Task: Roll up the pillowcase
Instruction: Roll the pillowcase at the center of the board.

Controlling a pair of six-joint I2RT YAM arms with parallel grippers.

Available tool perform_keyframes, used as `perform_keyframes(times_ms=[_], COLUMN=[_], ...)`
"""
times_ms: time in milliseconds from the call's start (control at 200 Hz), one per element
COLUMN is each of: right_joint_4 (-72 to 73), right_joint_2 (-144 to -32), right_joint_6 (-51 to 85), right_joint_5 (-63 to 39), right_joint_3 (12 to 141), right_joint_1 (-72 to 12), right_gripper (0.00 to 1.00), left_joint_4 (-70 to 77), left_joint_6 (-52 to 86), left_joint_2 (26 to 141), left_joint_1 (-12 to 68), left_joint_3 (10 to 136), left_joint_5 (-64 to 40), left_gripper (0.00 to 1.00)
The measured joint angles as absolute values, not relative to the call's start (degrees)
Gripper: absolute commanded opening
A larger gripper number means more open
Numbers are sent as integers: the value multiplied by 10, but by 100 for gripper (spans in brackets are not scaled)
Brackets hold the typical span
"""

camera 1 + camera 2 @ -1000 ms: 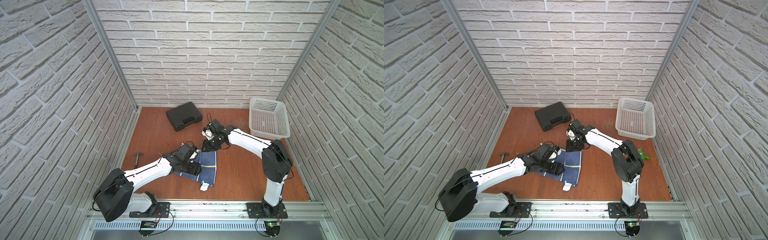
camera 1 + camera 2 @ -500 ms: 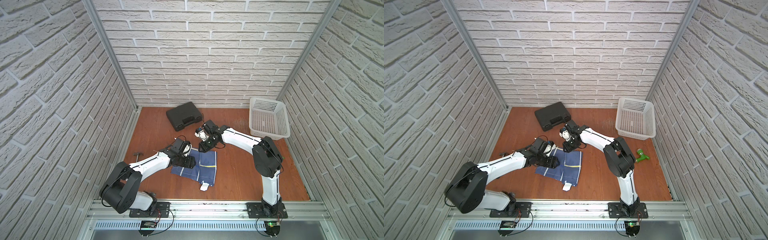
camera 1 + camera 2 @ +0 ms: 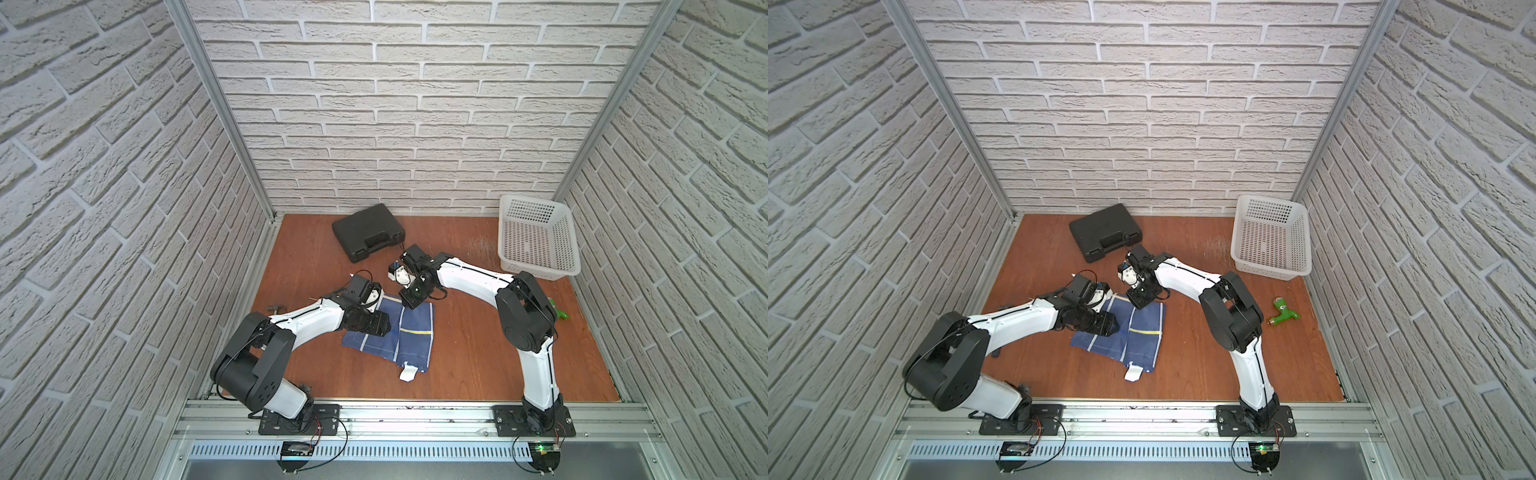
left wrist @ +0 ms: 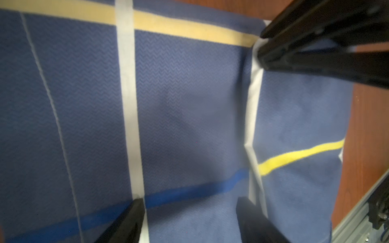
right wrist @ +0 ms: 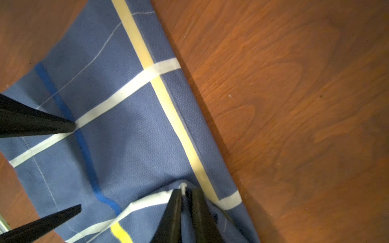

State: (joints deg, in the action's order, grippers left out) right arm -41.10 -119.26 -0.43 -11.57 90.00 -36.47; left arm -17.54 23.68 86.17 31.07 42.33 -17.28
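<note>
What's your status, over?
Right gripper shut on pillowcase, far edge. Left gripper open over the cloth. Pillowcase mostly flat, not rolled. Black case beyond it, apart.

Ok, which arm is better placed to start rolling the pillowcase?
Right, likely. The right gripper is shut on a pinch of the pillowcase at its far edge; the left gripper is open above it, holding nothing.

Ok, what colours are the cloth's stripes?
White, yellow and dark blue, on a blue pillowcase; right wrist view shows best.

Wood tbl (image 3: 457,357): pillowcase (image 3: 413,338), blk case (image 3: 365,230), basket (image 3: 540,270)
</note>
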Motion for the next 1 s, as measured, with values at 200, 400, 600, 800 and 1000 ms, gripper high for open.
perform_keyframes(times_ms=[200,400,600,800,1000], right_joint_4=[-413,-410,-407,-395,-383], right_joint_2=[-1192,-1165,-1161,-1162,-1167], right_joint_6=[15,48,72,84,92], right_joint_5=[-108,-103,-105,-120,-132], right_joint_3=[895,853,848,848,846], right_joint_1=[-357,-339,-334,-334,-330], right_gripper=[7,7,9,17,24], left_joint_4=[-176,-175,-175,-190,-227], left_joint_6=[236,236,237,241,243], left_joint_2=[862,862,862,862,853], left_joint_1=[310,310,310,310,326], left_joint_3=[423,423,423,431,473], left_joint_5=[-174,-175,-175,-176,-172], left_gripper=[73,73,73,74,74])
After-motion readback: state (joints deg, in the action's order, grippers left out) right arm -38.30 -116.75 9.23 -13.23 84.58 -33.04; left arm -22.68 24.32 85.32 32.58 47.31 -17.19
